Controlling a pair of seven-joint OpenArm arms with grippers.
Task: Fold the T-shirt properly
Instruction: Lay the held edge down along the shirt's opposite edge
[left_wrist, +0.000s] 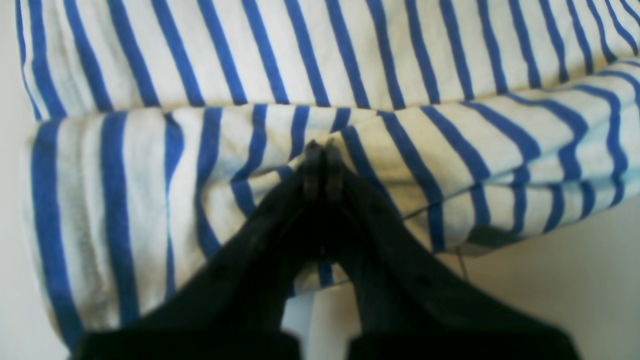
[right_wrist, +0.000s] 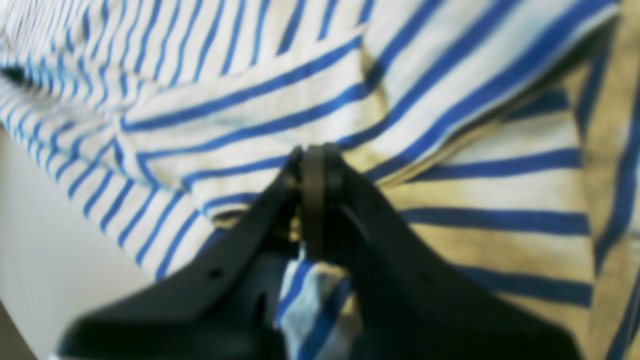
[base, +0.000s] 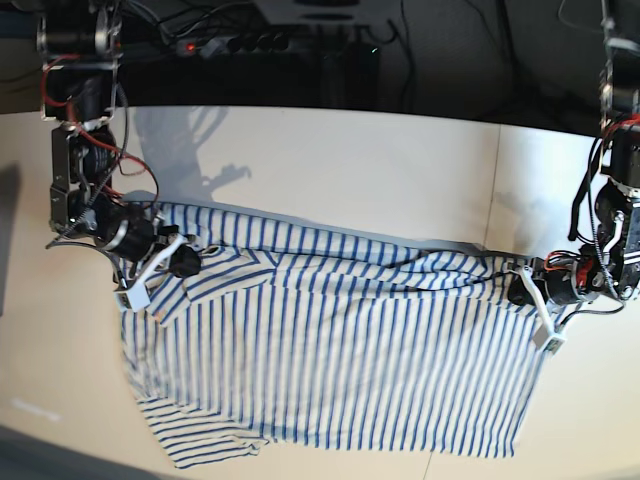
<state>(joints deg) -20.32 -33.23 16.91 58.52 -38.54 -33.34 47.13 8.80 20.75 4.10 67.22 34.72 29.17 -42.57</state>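
The T-shirt (base: 340, 360), white with thin blue stripes, lies spread across the white table, its far edge doubled over toward the front. In the base view my right gripper (base: 190, 262) pinches the cloth at the shirt's left end, by a sleeve. My left gripper (base: 515, 285) pinches the right end of that far edge. The left wrist view shows the left gripper (left_wrist: 320, 150) shut on a raised fold of the T-shirt (left_wrist: 150, 200). In the right wrist view, striped cloth of the T-shirt (right_wrist: 450, 200) runs between the fingers of the shut right gripper (right_wrist: 317, 155).
The bare white table (base: 330, 160) stretches behind the shirt. A power strip and cables (base: 260, 40) sit in the dark area beyond the far edge. The shirt's lower left sleeve (base: 200, 445) reaches close to the table's front edge.
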